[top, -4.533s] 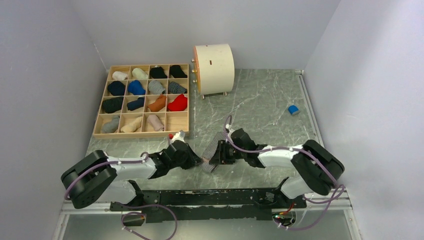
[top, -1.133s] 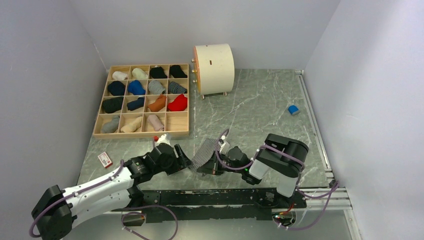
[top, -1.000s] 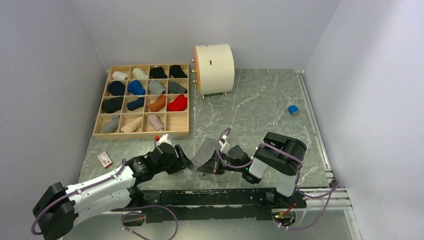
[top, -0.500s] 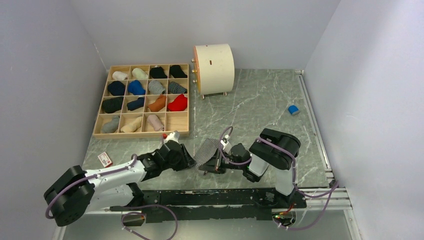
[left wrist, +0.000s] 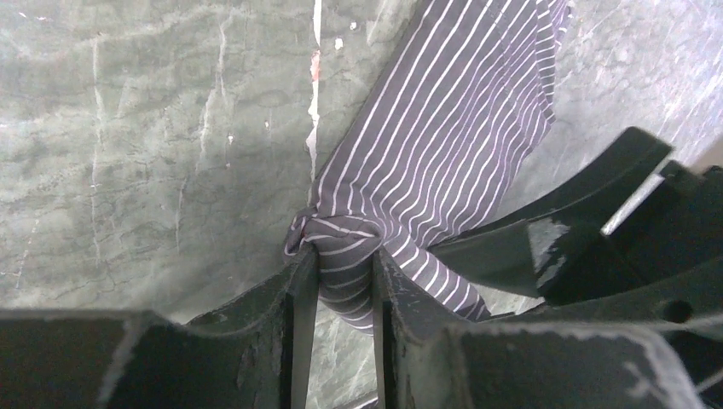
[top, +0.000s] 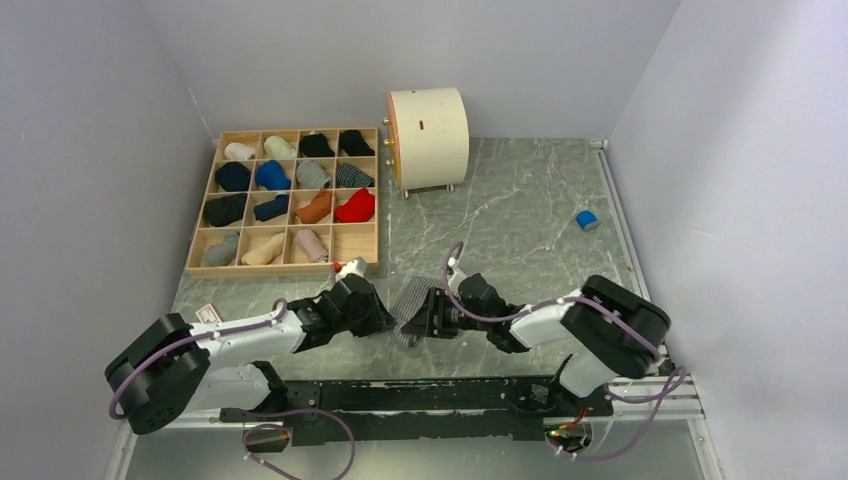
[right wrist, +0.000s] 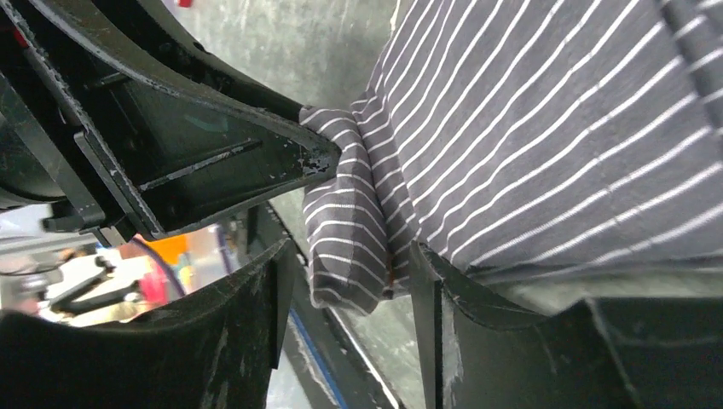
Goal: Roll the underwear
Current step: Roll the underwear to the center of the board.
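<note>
left gripper [left wrist: 345, 264] pinches the grey white-striped cloth underwear [left wrist: 443, 128]; right gripper [right wrist: 349, 256] gapes, so i fear the fold unrolls.

Grey white-striped underwear [left wrist: 443, 145], spread on the table [left wrist: 128, 128], one corner bunched between left fingers [left wrist: 281, 332].

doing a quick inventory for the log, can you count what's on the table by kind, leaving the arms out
wooden tray: 1
rolled garments in the tray: 15
grey striped underwear: 1
cream drum: 1
blue block: 1
small red-and-white box: 1
total: 20
</note>
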Available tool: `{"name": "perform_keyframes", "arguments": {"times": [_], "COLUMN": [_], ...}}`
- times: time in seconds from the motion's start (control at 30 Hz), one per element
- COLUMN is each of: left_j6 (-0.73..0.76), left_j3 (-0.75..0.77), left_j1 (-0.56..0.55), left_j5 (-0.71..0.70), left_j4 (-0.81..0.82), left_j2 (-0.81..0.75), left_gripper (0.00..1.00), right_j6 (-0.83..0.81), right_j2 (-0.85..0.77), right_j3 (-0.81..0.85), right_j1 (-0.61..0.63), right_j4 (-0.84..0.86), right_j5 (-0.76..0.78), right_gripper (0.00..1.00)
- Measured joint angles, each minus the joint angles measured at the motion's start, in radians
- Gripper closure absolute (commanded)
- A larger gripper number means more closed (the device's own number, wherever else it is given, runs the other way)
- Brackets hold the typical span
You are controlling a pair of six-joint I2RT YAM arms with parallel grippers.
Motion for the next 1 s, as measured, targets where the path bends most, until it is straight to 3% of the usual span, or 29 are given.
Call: {"name": "perform_keyframes", "arguments": {"times": [0.3, 0.5, 0.7, 1.0], "left_j6": [0.006, 0.026, 0.038, 0.045], "left_j3": [0.023, 0.036, 0.051, 0.054], "left_j1": [0.000, 0.000, 0.000, 0.000], "left_j5": [0.001, 0.004, 0.007, 0.008], "left_j4": [-0.012, -0.027, -0.045, -0.050], "left_j2": [0.021, 0.029, 0.036, 0.036], "left_gripper": [0.70, 0.72, 0.73, 0.73], "right_j6": [-0.358, -0.571, -0.742, -0.815], "right_j2": [-0.291, -0.409, -0.346, -0.124], "right_j3": [0.107, 0.119, 0.215, 0.288], "right_j1": [0.015, 0.148, 0.301, 0.365], "right_j4": [-0.518, -0.583, -0.576, -0.562], "right_j5": [0.227, 0.391, 0.519, 0.583], "right_gripper": [0.44, 0.46, 0.46, 0.50]}}
